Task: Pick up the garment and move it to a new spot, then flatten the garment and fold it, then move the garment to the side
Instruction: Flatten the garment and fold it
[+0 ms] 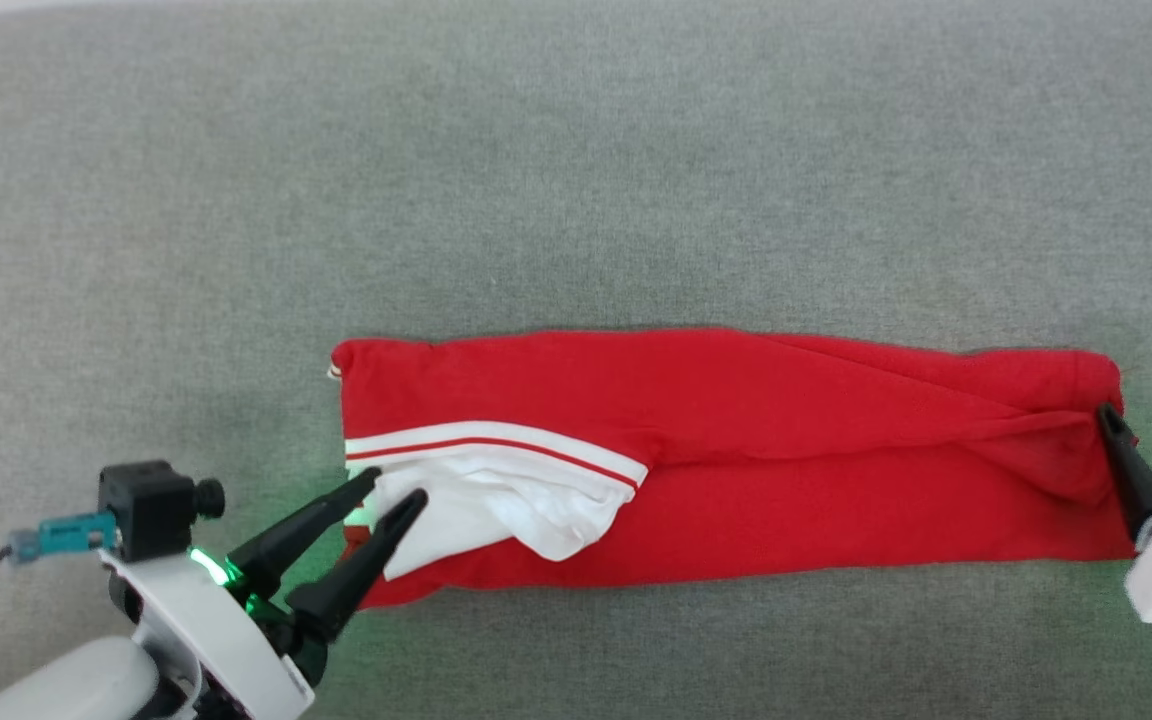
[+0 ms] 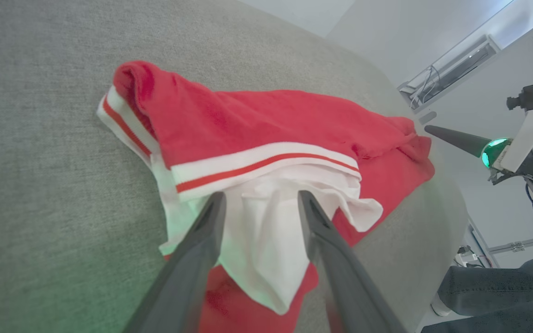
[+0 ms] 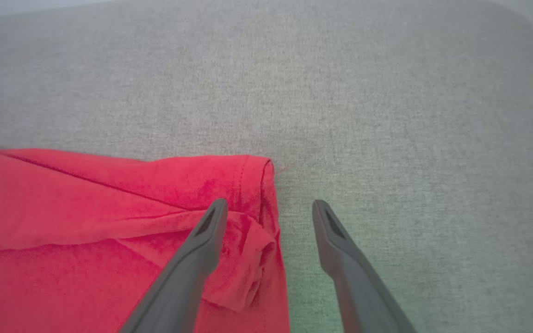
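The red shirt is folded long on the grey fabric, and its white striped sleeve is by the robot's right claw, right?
No. On the red shirt, the white striped sleeve lies by the left gripper, not the right; see the head view.

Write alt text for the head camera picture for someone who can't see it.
A red garment folded into a long band lies across a grey fabric surface, a white sleeve with striped trim near its left end. The left tool stands open at that sleeve, the right tool open at the band's right end.
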{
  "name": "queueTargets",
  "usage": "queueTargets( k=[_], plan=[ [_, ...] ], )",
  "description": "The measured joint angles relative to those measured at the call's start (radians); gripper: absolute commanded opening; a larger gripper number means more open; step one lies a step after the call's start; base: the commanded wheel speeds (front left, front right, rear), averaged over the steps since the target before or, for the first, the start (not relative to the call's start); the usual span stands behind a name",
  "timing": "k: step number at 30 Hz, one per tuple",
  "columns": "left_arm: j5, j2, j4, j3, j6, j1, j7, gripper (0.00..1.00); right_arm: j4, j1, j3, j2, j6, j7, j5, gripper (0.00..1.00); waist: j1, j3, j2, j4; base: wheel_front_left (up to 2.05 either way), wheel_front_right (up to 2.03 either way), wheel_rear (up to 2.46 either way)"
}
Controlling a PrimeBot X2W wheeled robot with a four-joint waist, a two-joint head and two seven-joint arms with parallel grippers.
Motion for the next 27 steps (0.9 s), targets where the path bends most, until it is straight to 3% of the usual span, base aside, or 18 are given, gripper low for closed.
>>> queueTargets(
  k=[6,14,19,27],
  plan=[
    [0.068,-0.057,0.008,0.131,0.000,0.113,0.000,1.00,-0.034,0.032,-0.058,-0.022,0.000,0.077,0.034,1.00,0.0000,-0.041,0.0000,0.005,0.00,0.00,0.00],
    [0.167,-0.193,0.064,0.362,0.000,0.251,0.000,1.00,0.008,0.030,-0.125,0.025,0.000,0.253,0.075,1.00,0.0000,-0.064,0.0000,0.048,0.00,0.00,0.00],
    [0.290,-0.276,0.110,0.522,0.000,0.304,0.000,1.00,0.029,0.017,-0.170,0.042,0.000,0.317,0.066,1.00,0.0000,-0.066,0.0000,0.088,0.00,0.00,0.00],
    [0.581,-0.403,0.146,0.716,0.000,0.365,0.000,1.00,0.087,-0.042,-0.221,0.046,0.000,0.408,0.017,1.00,0.0000,-0.071,0.0000,0.149,0.00,0.00,0.00]
  ],
)
